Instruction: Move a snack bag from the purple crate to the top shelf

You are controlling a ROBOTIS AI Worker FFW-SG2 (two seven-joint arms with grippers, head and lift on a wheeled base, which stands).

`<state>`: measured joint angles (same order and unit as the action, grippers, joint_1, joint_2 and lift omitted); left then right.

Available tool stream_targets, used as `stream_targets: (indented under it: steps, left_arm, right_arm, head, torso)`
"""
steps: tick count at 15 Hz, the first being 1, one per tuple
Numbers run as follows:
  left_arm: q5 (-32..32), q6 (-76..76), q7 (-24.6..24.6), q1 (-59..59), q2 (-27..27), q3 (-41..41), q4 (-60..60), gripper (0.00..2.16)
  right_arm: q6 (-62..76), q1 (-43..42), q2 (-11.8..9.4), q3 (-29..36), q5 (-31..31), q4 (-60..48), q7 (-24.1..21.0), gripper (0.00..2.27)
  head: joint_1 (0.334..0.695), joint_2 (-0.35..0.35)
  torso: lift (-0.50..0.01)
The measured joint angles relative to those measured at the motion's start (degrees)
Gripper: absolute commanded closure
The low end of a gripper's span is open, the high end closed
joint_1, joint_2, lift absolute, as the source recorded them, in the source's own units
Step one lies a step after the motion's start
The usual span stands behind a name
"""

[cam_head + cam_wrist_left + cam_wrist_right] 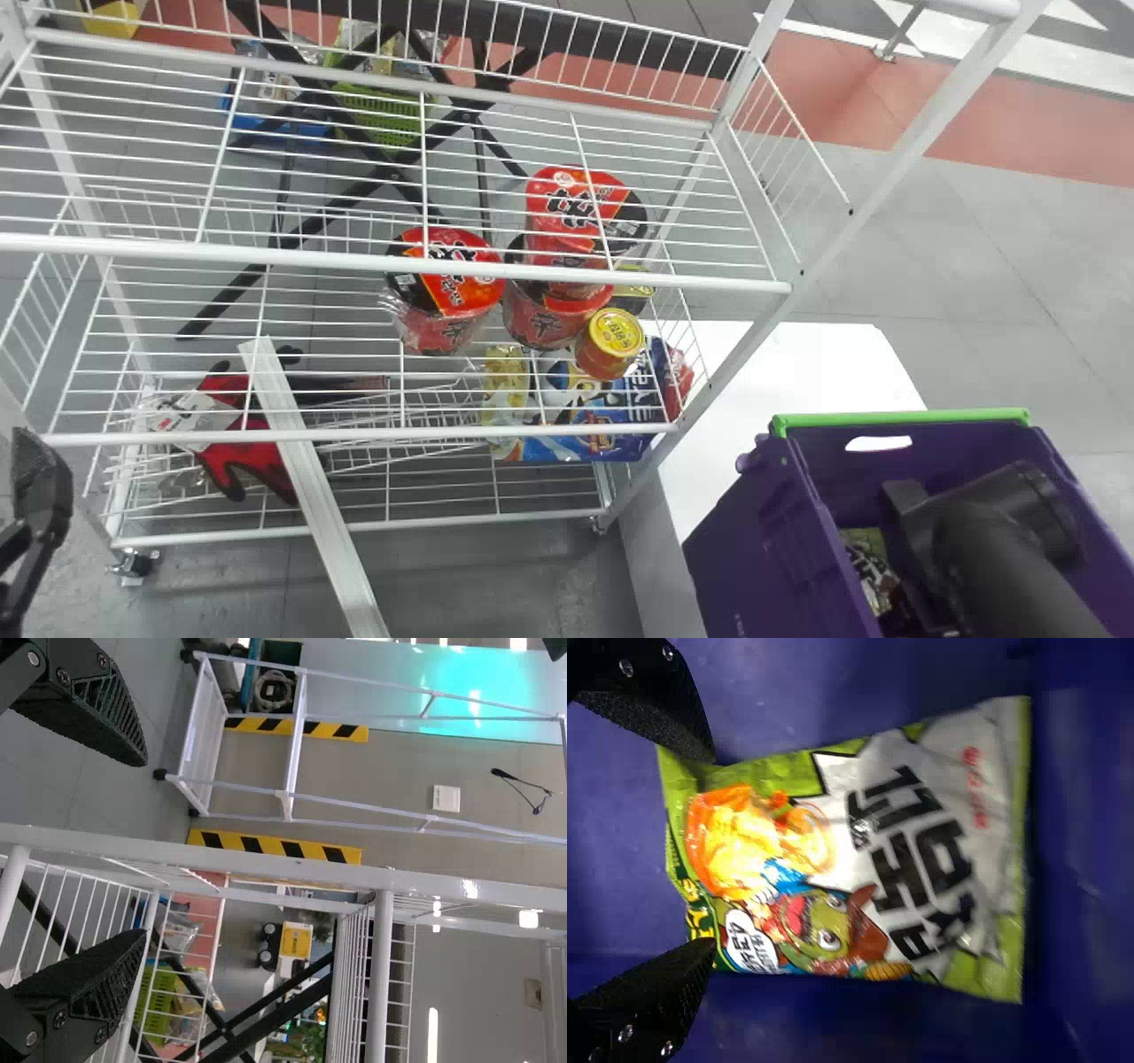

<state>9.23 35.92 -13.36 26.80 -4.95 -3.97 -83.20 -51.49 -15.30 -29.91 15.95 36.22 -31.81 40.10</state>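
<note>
The bag [921, 868] lies unlifted in the crate [735, 549], lower right; grasping it and reaching the top shelf [354, 260], upper left, remain. Right gripper [709, 849] and left gripper [142, 849]: jaws wide, empty.

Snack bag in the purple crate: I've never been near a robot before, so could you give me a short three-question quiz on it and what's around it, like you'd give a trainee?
1. True or false: the fingers of the right gripper are spread apart.
2. Where does the snack bag lie?
a) on the top shelf
b) in the purple crate
c) on the floor
3. Fill in the colour: the small can beside the red cups has a ____ lid.

Key: 1. true; 2. b; 3. yellow
</note>
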Motion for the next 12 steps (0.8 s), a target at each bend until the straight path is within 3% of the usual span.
stream_targets:
  steps: [6, 12]
  left_arm:
    - [0.35, 1.68, 0.09, -0.11, -0.23, -0.60, 0.92, 0.15]
    - [0.64, 3.16, 0.09, -0.51, -0.24, -0.70, 2.42, 0.15]
  right_arm:
    - [8.20, 2.36, -0.94, -0.04, 0.23, 2.56, -3.19, 0.08]
    - [15.66, 5.13, 0.10, 0.07, -4.08, 2.85, -5.96, 0.08]
  head:
    - [0.695, -0.350]
    - [0.695, -0.350]
  torso:
    - [-0.454]
    - [-0.454]
